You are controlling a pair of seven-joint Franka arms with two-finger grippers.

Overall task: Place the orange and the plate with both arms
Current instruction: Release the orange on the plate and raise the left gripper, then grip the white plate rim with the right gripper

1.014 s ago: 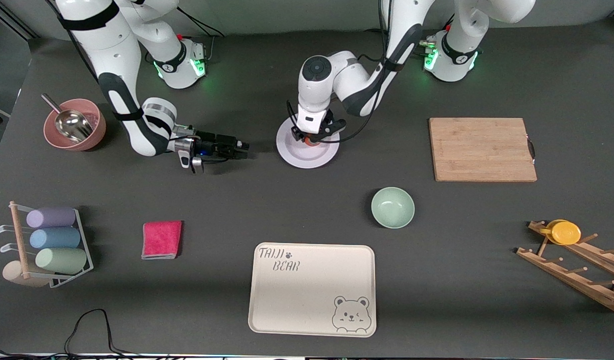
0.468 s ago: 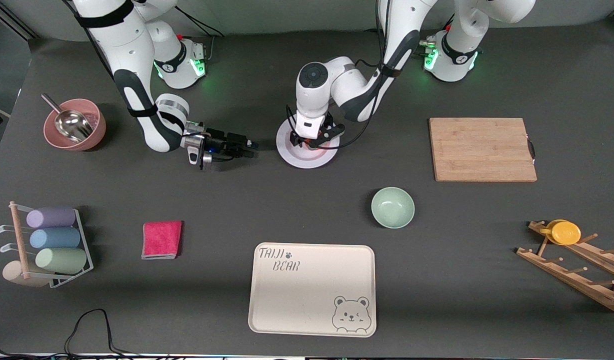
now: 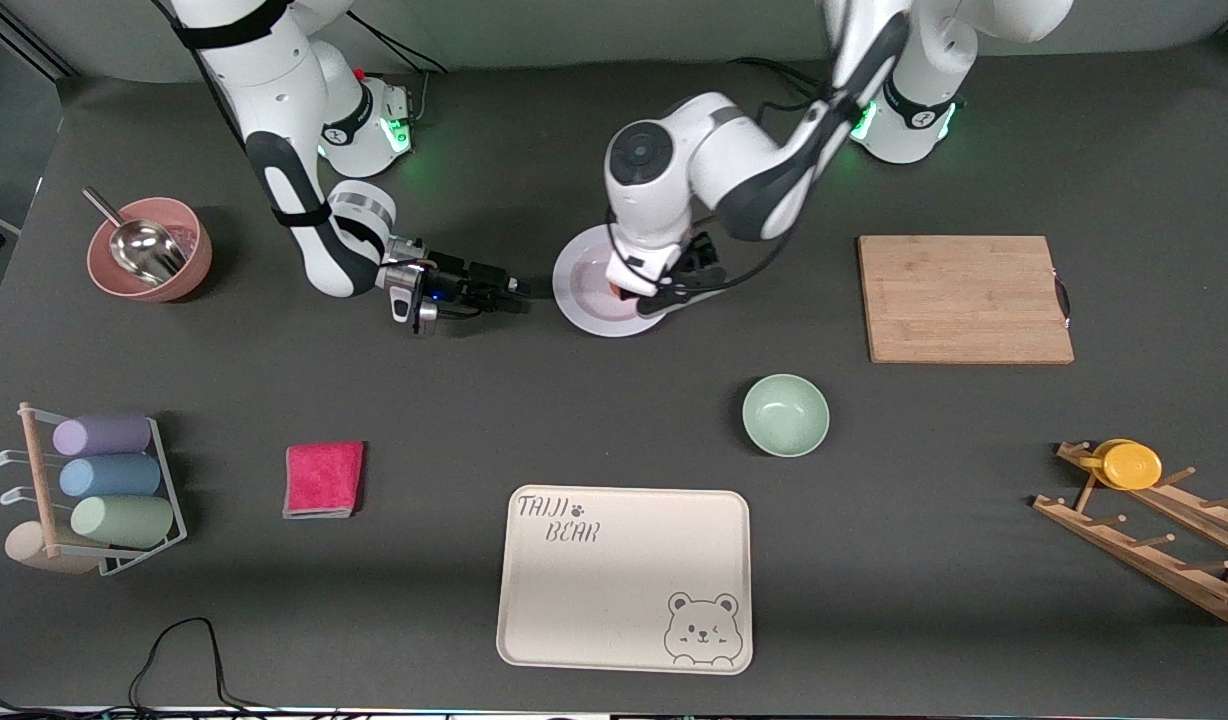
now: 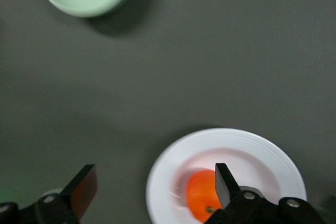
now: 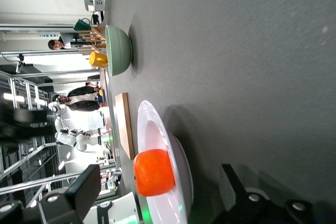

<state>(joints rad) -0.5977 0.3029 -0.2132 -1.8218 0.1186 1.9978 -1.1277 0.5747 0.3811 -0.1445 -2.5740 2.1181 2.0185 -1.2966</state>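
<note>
Left gripper (image 3: 674, 285) lifted, open over orange (image 4: 203, 195) (on plate (image 4: 278, 156)); right gripper (image 3: 509, 291) open beside.

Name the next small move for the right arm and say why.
Probably ease the open right gripper forward onto the plate rim. The orange already sits in the plate, the open left gripper hangs above it, and the right one lies level beside the rim.

Bright-orange orange (image 4: 202, 194); pale lavender-white plate (image 3: 580, 301); mint-green bowl (image 3: 785, 415).
</note>
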